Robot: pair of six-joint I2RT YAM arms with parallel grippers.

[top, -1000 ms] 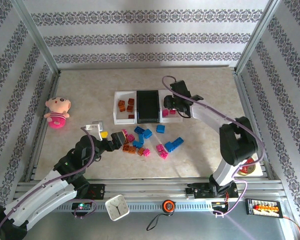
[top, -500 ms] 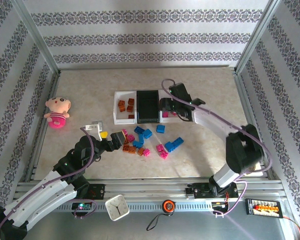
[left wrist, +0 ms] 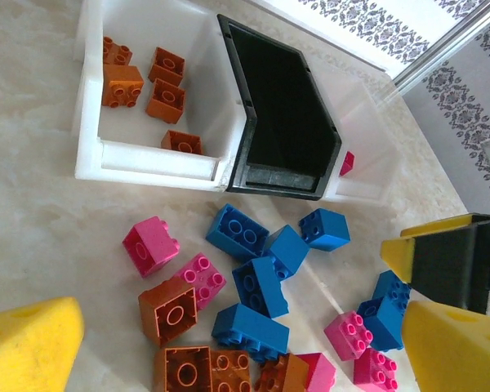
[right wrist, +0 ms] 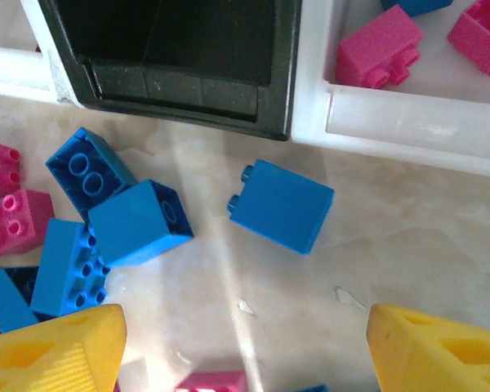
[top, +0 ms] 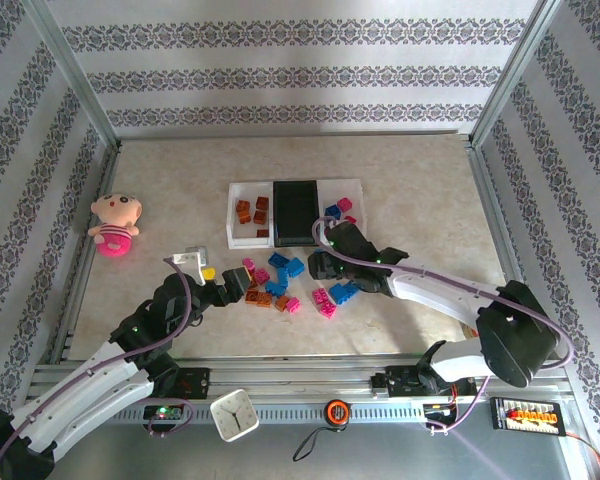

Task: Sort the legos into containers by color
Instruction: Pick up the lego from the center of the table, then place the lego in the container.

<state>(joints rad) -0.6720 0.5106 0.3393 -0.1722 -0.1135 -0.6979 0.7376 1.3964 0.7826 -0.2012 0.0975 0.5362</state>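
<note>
A beige marbled table [top: 180,190] sits between walls papered in patterned stripes. The trays [top: 229,215] stand mid-table: orange bricks [top: 252,212] lie in the left white one, pink and blue bricks [top: 338,210] in the right white one. Loose bricks [top: 280,280] are scattered just in front of the trays, and a pink doll [top: 113,225] lies well to their left.

The right claw [right wrist: 245,351] gapes wide and grips nothing, above a blue brick [right wrist: 282,204] just in front of the trays. Its arm stretches low across the table.

The left claw [left wrist: 237,327] is also wide apart and holds nothing, at the loose bricks' left edge. Its arm reaches forward toward the trays.
</note>
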